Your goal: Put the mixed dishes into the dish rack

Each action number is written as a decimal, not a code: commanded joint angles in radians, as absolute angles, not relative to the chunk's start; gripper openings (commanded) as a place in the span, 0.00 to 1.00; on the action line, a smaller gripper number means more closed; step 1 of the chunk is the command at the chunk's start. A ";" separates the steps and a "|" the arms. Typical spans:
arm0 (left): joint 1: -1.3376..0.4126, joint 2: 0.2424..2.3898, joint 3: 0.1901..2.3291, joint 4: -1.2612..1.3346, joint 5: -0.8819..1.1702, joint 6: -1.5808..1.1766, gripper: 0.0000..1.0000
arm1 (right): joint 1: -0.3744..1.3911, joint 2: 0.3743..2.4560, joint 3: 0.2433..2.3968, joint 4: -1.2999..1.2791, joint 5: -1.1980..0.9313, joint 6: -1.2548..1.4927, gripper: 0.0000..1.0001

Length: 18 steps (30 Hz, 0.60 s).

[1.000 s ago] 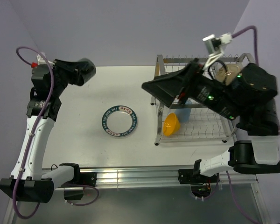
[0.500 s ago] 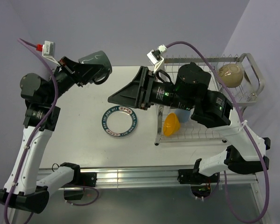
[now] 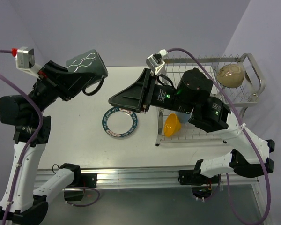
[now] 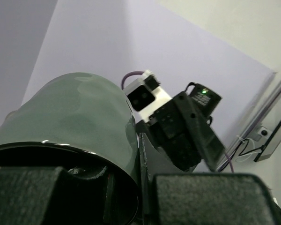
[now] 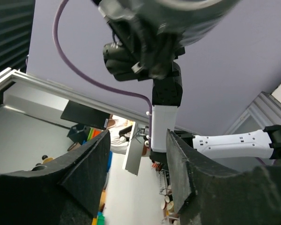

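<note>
This is a robot lab, not a home kitchen. Plain purple walls (image 3: 131,28) stand past the left end effector (image 3: 77,77) and the right end effector (image 3: 116,99), like a test booth. Far back from both, two robot arms (image 3: 25,154) are bolted to a metal rail (image 3: 126,176) on a white bench (image 3: 84,145). Purple cables (image 3: 256,145) hang off the arms. A small camera (image 3: 24,57) sits just behind each end effector.

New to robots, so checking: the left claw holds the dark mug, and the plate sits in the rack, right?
No: the plate lies on the table beside the rack, as the top view shows. The left claw does hold the dark mug.
</note>
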State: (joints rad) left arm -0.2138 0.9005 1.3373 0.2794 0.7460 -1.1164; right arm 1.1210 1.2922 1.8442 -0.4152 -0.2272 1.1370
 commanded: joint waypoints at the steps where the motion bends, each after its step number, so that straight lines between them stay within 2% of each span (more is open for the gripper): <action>1: -0.215 0.853 1.344 0.497 0.733 -1.207 0.00 | 1.117 1.266 1.827 -0.313 -0.224 1.172 0.57; 18: -0.216 0.787 1.287 0.474 0.696 -1.180 0.00 | 1.146 1.399 1.945 -0.279 -0.166 1.131 0.53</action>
State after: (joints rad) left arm -0.2138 0.7918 1.2785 0.4053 0.7361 -1.1931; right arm 1.1332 1.3796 1.8835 -0.3267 -0.1810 1.1503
